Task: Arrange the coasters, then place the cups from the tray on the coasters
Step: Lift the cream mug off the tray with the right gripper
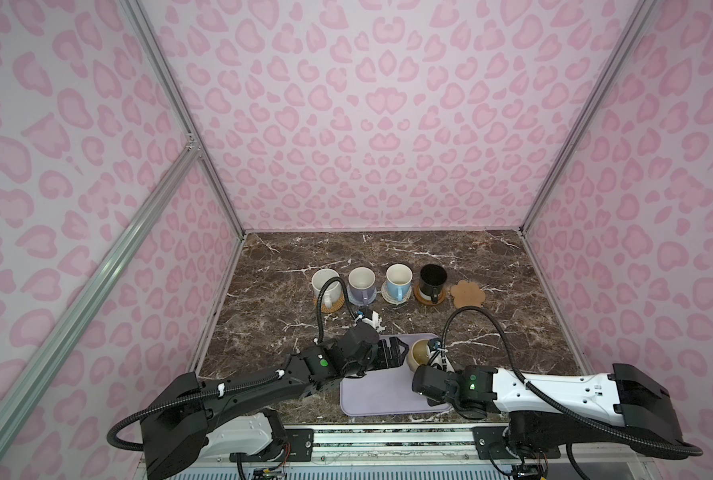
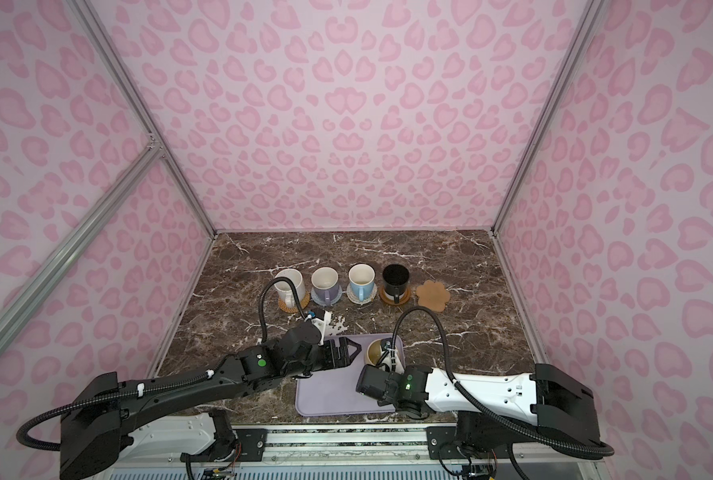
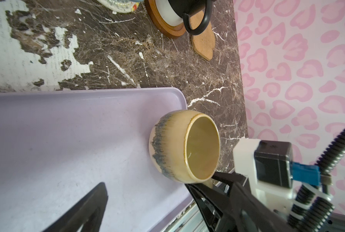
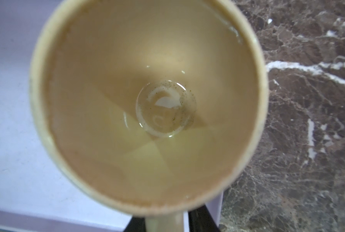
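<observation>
A rounded beige-yellow cup stands at the far right corner of the lavender tray. My right gripper is closing on its handle, one finger on each side. My left gripper hangs open over the tray just left of that cup, holding nothing. Behind the tray, a row of cups stands on coasters: white on orange-tan, lavender on grey-blue, light blue on cream, black on the brown dish. The tan paw-shaped coaster lies bare at the row's right end.
The dark marble table is closed in by pink patterned walls on three sides. A metal rail runs along the front edge. Black cables arch above both wrists. A worn white patch marks the table near the tray.
</observation>
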Available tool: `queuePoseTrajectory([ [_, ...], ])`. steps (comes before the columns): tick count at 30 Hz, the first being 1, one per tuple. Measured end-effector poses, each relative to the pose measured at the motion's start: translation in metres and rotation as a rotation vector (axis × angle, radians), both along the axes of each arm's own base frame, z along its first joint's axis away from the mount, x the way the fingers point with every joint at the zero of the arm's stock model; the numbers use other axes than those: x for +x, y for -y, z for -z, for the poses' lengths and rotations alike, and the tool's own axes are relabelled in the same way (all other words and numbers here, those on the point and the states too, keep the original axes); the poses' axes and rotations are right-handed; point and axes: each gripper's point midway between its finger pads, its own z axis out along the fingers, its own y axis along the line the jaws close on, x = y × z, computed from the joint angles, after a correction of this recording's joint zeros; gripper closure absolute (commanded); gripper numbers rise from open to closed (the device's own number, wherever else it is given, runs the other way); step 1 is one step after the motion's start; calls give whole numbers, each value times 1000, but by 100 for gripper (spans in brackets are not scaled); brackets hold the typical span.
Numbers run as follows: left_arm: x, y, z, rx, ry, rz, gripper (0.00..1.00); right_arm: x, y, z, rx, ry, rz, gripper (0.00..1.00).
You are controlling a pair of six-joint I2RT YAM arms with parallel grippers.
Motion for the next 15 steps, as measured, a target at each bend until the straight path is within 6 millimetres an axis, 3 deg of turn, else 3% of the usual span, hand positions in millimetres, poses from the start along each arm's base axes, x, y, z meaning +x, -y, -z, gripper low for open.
queuePoseTrajectory([
  [8, 0, 0, 5, 14, -3, 4, 3, 5, 4, 2, -3, 5, 30, 100],
  [15, 1, 3, 9, 27, -10, 5, 3, 4, 4, 1, 10, 8, 15, 100],
])
